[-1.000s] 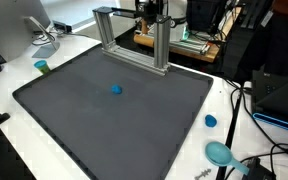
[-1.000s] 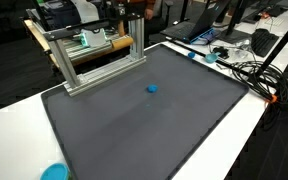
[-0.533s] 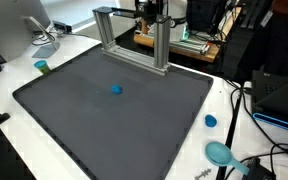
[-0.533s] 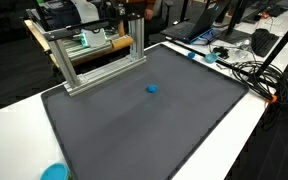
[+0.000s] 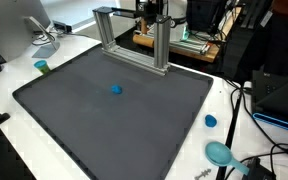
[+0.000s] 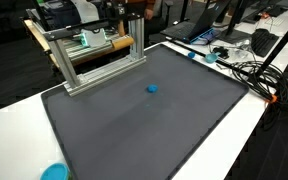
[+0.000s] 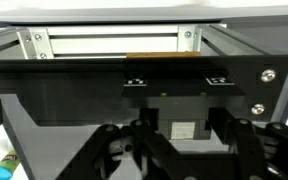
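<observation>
My gripper [image 5: 150,10] hangs high at the back of the table, just behind the top bar of an aluminium frame [image 5: 162,48]; it also shows in an exterior view [image 6: 134,8]. In the wrist view the dark fingers [image 7: 179,165] stand wide apart with a grey block between them, facing the frame's rails [image 7: 114,42]. A small blue object [image 5: 116,89] lies on the dark grey mat [image 5: 74,120], well away from the gripper; it shows in both exterior views [image 6: 152,88]. The frame [image 6: 137,40] stands at the mat's far edge [image 6: 184,130].
A blue cap [image 5: 211,121] and a teal scoop [image 5: 220,153] lie on the white table beside the mat. A green cup [image 5: 42,67] stands by the other side. Cables [image 6: 246,70] and a monitor stand [image 5: 39,35] crowd the table edges. The green cup [image 7: 2,165] shows in the wrist view.
</observation>
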